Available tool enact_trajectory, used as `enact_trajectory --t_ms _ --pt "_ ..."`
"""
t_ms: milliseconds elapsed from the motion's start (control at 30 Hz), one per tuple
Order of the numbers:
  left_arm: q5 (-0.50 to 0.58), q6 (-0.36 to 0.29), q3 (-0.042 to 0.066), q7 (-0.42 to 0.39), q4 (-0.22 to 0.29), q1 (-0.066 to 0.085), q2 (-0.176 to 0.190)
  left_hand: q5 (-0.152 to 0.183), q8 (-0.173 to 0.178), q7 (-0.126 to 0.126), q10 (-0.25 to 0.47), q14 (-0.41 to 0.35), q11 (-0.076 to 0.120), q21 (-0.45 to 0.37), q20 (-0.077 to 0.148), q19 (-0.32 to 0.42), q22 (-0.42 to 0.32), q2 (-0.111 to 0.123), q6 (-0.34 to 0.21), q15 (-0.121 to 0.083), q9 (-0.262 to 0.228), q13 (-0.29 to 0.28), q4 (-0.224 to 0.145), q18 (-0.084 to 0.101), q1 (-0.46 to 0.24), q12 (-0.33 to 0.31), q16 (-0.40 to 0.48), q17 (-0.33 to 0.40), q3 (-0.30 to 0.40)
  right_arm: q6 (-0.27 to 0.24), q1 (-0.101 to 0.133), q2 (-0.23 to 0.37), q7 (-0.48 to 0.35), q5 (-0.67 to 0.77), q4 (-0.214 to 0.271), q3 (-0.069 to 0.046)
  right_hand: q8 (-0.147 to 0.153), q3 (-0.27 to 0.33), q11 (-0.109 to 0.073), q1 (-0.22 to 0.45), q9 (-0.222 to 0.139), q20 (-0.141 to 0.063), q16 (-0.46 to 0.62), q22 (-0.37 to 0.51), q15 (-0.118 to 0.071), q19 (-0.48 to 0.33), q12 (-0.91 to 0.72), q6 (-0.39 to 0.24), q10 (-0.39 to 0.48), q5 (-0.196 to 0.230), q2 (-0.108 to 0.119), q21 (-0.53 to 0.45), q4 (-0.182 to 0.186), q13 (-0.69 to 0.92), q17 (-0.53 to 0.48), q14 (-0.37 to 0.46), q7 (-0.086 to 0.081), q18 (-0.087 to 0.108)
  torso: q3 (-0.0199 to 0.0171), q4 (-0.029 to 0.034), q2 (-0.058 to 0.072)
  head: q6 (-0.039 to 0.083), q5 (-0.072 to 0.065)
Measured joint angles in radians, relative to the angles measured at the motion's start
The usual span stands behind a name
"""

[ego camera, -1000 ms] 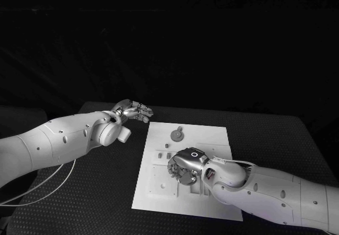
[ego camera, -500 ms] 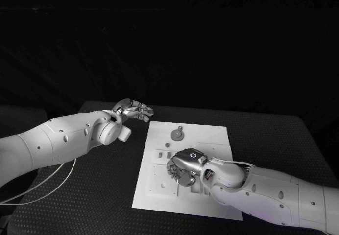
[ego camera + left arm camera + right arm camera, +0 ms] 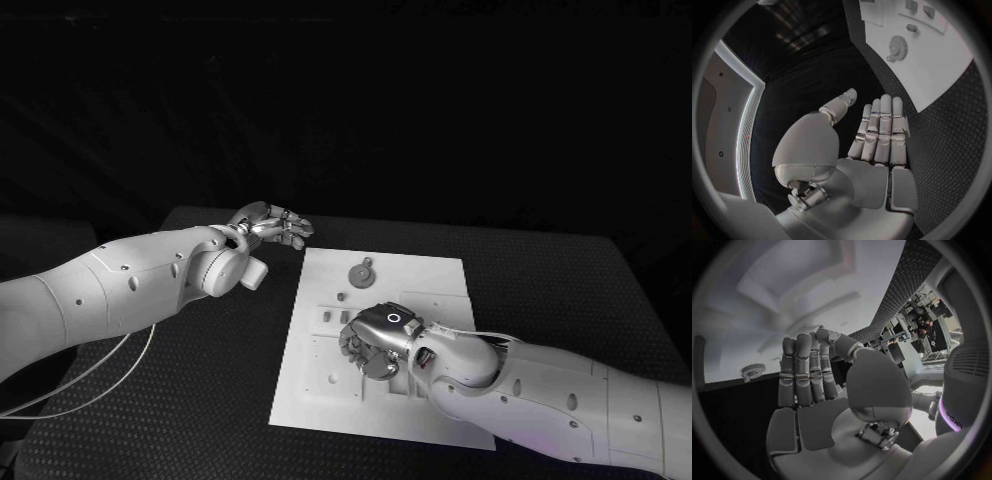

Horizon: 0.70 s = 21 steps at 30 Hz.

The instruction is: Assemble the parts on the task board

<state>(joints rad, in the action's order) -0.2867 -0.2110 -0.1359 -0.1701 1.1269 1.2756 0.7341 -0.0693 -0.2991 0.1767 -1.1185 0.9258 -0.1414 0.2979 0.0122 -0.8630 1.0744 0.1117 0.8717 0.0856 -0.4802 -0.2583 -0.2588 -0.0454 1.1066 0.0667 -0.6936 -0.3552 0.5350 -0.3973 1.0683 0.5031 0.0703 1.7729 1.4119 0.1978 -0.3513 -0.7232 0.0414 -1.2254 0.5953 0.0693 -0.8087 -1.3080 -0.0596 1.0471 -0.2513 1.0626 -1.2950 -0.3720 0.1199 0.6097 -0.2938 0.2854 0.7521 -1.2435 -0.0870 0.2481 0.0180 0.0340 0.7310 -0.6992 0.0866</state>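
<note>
**White board under the right hand, left hand waiting beside it**

White and flat, the task board (image 3: 387, 345) lay in the middle of the black counter (image 3: 216, 390), with its long side running away from the robot. A round, gear-like part (image 3: 362, 271) sat near the far end of the board, and a few small parts (image 3: 335, 297) stood in a row a little closer to the robot.

The right hand (image 3: 378, 342) was over the centre of the board, palm turned down toward it. In the right wrist view its fingers (image 3: 804, 372) were bent in toward the thumb and close together, with the thumb's tip against their tips, and nothing was held in the palm; the toothed part (image 3: 752, 370) was seen beyond the fingertips. Whether the fingers touched the board could not be told.

The left hand (image 3: 273, 226) was off the board, above the counter near its far left corner. The left wrist view showed its fingers (image 3: 879, 130) extended side by side and empty, the thumb set apart, and the round part (image 3: 897, 48) lying on the board well ahead of them.
</note>
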Motion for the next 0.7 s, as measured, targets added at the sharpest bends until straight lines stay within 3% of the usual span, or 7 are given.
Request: enact_trajectory --t_ms 700 --pt "0.0 0.0 0.0 0.0 0.0 0.0 0.0 0.0 0.0 0.0 0.0 0.0 0.0 0.0 0.0 0.0 0.0 0.0 0.0 0.0 0.0 0.0 0.0 0.0 0.0 0.0 0.0 -0.003 0.0 -0.012 -0.001 -0.009 0.016 0.03 -0.012 0.0 -0.004 -0.003 0.0 0.003 0.0 -0.002 0.0 0.0 -0.001 0.002 -0.003 0.004 0.0 -0.001 0.003 0.004 0.003 0.002 0.0 -0.002 0.004 0.0 -0.0006 -0.0004 0.0 0.001 -0.003"
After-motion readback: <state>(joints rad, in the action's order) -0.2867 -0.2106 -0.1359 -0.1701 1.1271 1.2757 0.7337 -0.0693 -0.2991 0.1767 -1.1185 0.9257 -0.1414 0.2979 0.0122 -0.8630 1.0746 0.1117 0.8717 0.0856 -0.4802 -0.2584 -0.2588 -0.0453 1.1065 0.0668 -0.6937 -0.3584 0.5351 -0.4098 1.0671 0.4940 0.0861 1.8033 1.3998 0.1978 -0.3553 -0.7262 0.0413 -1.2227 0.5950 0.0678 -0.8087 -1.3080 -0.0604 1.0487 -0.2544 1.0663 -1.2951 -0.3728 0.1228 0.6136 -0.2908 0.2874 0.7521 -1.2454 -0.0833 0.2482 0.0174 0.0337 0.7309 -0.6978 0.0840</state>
